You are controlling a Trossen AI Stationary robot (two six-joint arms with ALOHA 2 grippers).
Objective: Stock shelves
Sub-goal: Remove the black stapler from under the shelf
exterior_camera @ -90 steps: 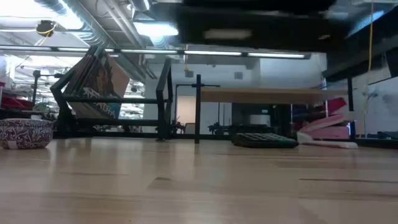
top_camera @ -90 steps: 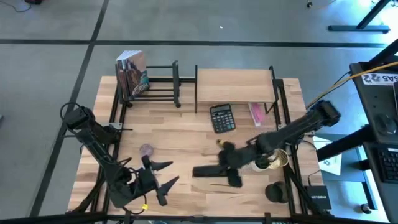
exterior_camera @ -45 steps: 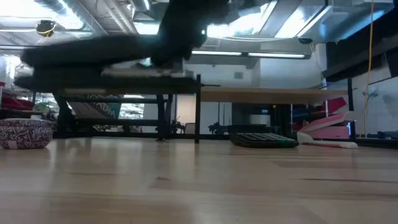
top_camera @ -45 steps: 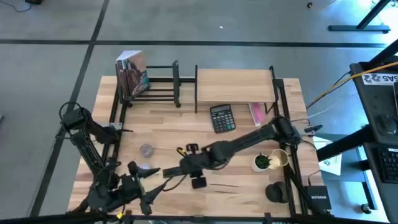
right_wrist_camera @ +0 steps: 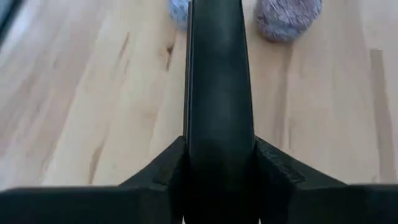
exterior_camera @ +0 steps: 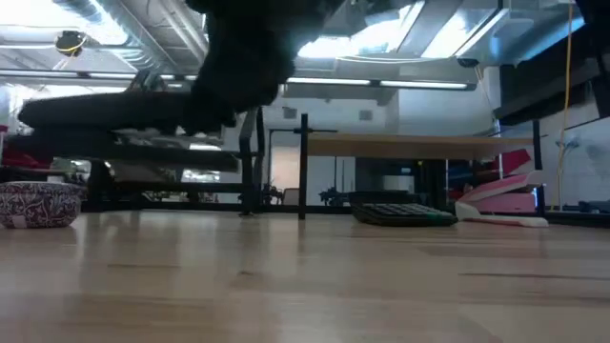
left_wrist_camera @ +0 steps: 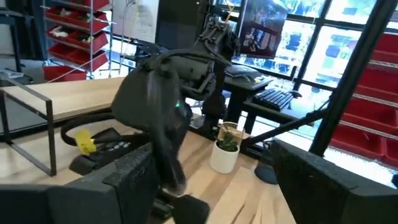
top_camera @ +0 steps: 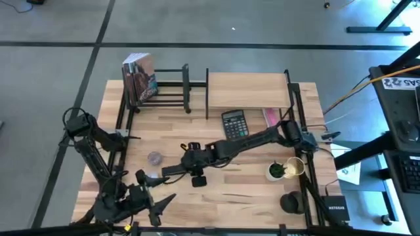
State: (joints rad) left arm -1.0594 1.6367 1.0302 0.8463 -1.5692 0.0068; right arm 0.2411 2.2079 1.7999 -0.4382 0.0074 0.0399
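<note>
A dark robot arm (exterior_camera: 238,57) reaches down from above over the left half of the tabletop (exterior_camera: 305,286), its long gripper (exterior_camera: 124,129) held level above the wood, blurred, fingers' spacing impossible to judge. At the tabletop's left edge sits a small patterned bowl (exterior_camera: 38,205). Behind the gripper, toward the far edge, the black metal-bar rack (exterior_camera: 250,162) is partly hidden. Right of it stands the shelf of light wood (exterior_camera: 419,145) on thin black posts, with a dark calculator (exterior_camera: 400,214) lying flat just in front of it and a pink stapler-like object (exterior_camera: 500,202) near the far right. A workshop room with ceiling lights fills the background
</note>
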